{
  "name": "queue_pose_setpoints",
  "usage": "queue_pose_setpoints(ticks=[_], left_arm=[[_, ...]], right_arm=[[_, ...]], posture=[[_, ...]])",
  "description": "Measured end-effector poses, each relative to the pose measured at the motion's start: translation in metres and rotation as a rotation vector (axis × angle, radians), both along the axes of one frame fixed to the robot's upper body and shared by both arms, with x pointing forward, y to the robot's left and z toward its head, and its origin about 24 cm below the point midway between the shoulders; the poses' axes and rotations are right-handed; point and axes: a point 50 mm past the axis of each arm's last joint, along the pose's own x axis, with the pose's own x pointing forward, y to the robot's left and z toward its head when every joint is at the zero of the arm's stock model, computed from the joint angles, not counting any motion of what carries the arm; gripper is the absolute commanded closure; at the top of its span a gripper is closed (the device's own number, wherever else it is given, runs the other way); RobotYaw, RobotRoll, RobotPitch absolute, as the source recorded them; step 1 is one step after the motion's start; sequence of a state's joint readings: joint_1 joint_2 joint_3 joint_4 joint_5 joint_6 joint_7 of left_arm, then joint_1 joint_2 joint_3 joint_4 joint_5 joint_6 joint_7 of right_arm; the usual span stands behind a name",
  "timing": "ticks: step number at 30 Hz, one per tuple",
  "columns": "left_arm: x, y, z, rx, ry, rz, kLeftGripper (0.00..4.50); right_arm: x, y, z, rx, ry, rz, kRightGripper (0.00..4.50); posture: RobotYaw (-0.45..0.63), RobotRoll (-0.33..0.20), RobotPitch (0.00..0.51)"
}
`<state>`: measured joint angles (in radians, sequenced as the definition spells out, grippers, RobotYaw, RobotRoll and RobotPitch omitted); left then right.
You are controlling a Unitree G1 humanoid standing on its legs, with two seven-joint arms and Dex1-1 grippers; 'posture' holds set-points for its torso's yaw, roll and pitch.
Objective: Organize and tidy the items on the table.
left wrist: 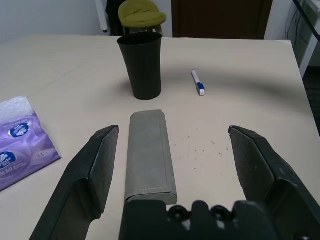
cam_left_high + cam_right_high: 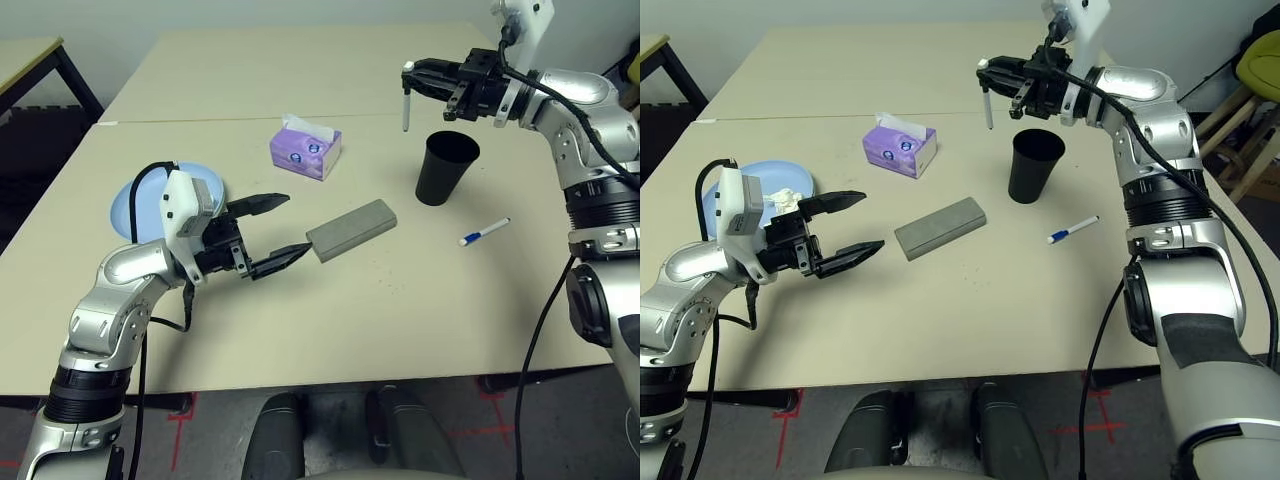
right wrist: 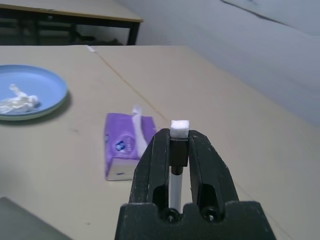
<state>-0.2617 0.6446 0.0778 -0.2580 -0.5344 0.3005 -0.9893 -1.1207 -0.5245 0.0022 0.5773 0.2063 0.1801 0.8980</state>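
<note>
Blue plate (image 2: 128, 212): far left of the beige tabletop (image 2: 400, 300), crumpled white tissue (image 2: 785, 199) lying on it.
Left gripper (image 2: 282, 228): jaws wide, empty, level, one tip just at the near end of the grey glasses case (image 2: 351, 229), which lies flat at centre.
Purple tissue box (image 2: 306, 148): behind the case, white sheet protruding; printed label too small to read.
Black cup (image 2: 445, 167): upright, right of centre.
Right gripper (image 2: 407, 79): raised above and left of the cup, jaws clamped on a white pen (image 2: 406, 105) hanging vertically.
Second white pen, blue-capped (image 2: 484, 232): flat, right of the cup.
</note>
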Motion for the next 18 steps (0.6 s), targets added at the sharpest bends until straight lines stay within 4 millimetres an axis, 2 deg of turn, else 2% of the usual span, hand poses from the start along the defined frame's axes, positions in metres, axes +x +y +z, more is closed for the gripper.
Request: queue_pose_setpoints(ticks=[7, 12, 18], left_arm=[[0.0, 0.0, 0.0, 0.004, -0.003, 0.0, 0.0], [0.0, 0.0, 0.0, 0.007, -0.003, 0.0, 0.0], [0.0, -0.001, -0.001, 0.008, -0.002, -0.004, 0.0]], right_arm=[[0.001, -0.011, 0.0, -0.003, -0.037, -0.067, 4.1], [0.001, -0.022, -0.024, -0.022, 0.028, -0.1, 4.1], [-0.002, -0.031, -0.031, -0.046, 0.046, -0.13, 4.1]], posture=[[0.03, 0.0, 0.091], [0.03, 0.0, 0.092], [0.03, 0.0, 0.096]])
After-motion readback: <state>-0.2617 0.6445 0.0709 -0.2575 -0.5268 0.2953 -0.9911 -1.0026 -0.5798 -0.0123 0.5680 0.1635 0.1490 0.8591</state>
